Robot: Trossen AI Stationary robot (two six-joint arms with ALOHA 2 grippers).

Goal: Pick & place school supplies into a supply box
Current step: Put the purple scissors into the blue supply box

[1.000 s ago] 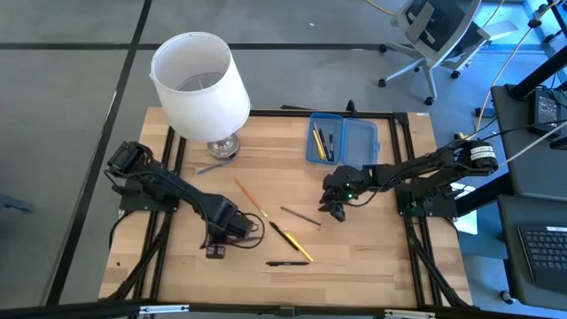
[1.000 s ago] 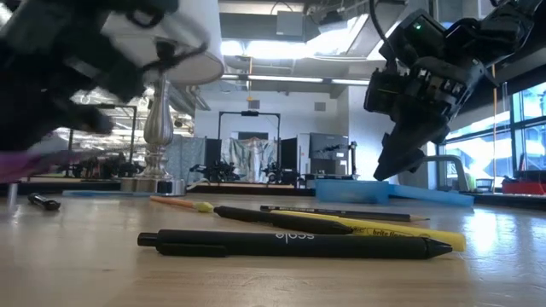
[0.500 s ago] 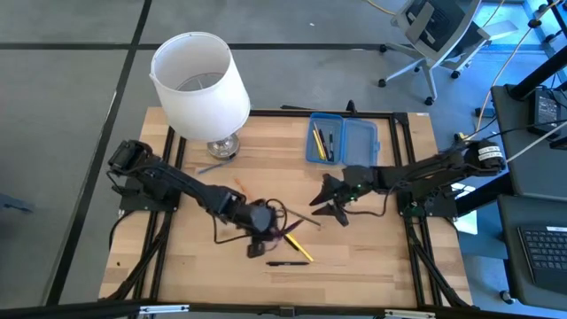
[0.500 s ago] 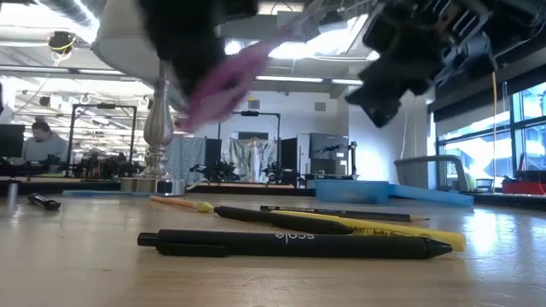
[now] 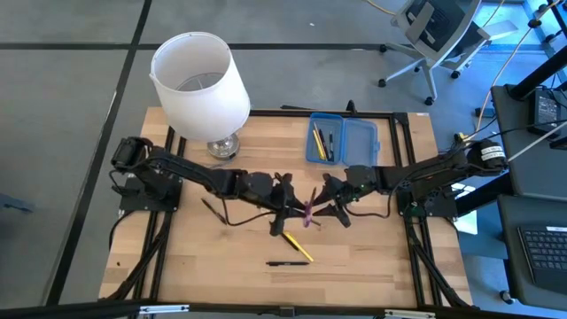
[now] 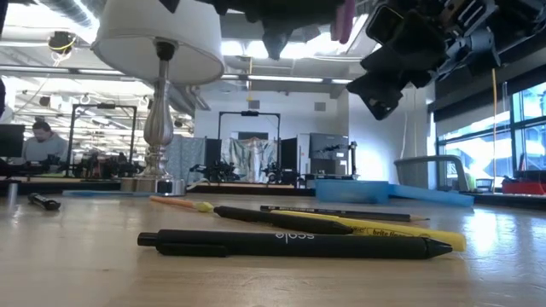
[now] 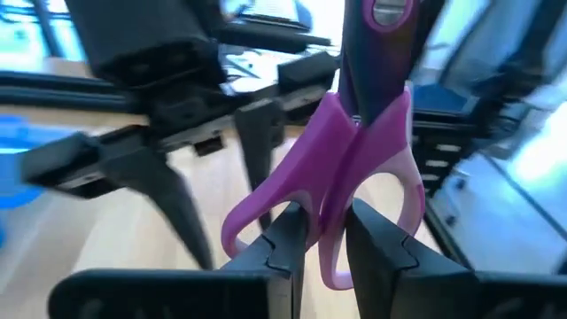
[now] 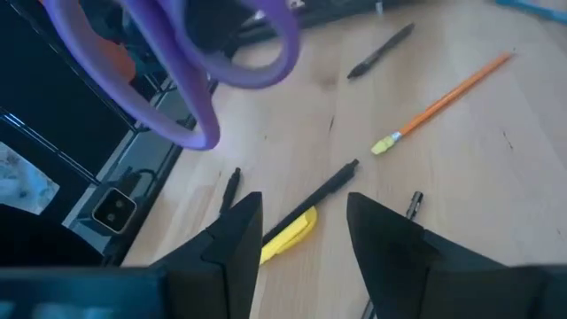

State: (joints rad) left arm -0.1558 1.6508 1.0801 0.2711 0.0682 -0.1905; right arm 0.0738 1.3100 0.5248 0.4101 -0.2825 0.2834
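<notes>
You've got the white lampshade on its silver lamp base (image 5: 199, 80) at the far left of the wooden tabletop (image 5: 177, 257), with a blue-grey pencil (image 5: 213, 167) lying just beside the base. The left gripper (image 5: 297, 211) is stretched out to mid-tabletop, its jaws clamped on the small purple-handled scissors (image 5: 309, 209); the left wrist view shows both fingers (image 7: 288, 239) pinching one handle loop, scissors (image 7: 354, 168) held up off the wood. Below them you see a black pen and a yellow highlighter (image 5: 297, 245), and nearer the front edge another black pen (image 5: 288, 263); in the low view that black pen (image 6: 290, 244) lies nearest the camera, with the yellow-tipped orange pencil (image 6: 181, 204) behind it. The right gripper (image 5: 330, 200) sits just beside the scissors, facing the left gripper, jaws spread and holding nothing; its wrist view shows the purple loop (image 8: 204, 62) close ahead of its fingers (image 8: 235, 230). Slightly right of centre, the translucent blue plastic pencil case (image 5: 342, 139) lies open at the back edge, with a few pens in its left half.
</notes>
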